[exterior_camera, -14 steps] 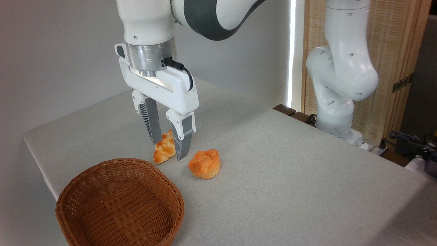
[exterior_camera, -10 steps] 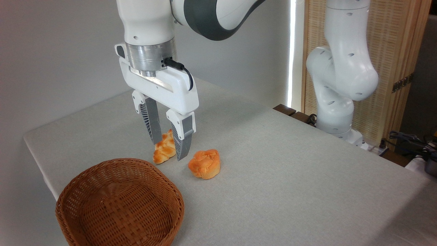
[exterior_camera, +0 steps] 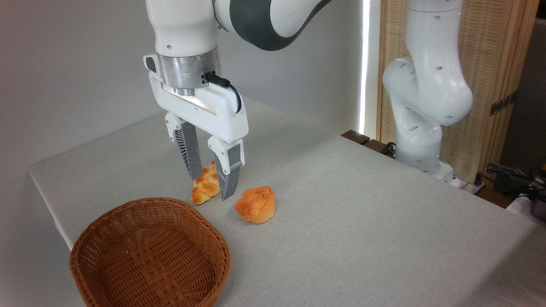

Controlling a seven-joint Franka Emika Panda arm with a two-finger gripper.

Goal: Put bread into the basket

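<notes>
Grey cloth covers the table (exterior_camera: 349,204). Above it my gripper (exterior_camera: 211,187) hangs with fingers fully parted, the braided loaf (exterior_camera: 205,184) below and behind them. Just right sits the bun (exterior_camera: 256,204), well outside the wicker basket (exterior_camera: 149,256) near the front-left edge.

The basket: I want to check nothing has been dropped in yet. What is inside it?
The basket shows only its woven floor and far wall; no bread lies there. Its near part is cut off by the picture's bottom edge.

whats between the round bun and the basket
Nothing: in the camera view only bare table lies between the bread and the basket. The braided loaf sits aside.
</notes>
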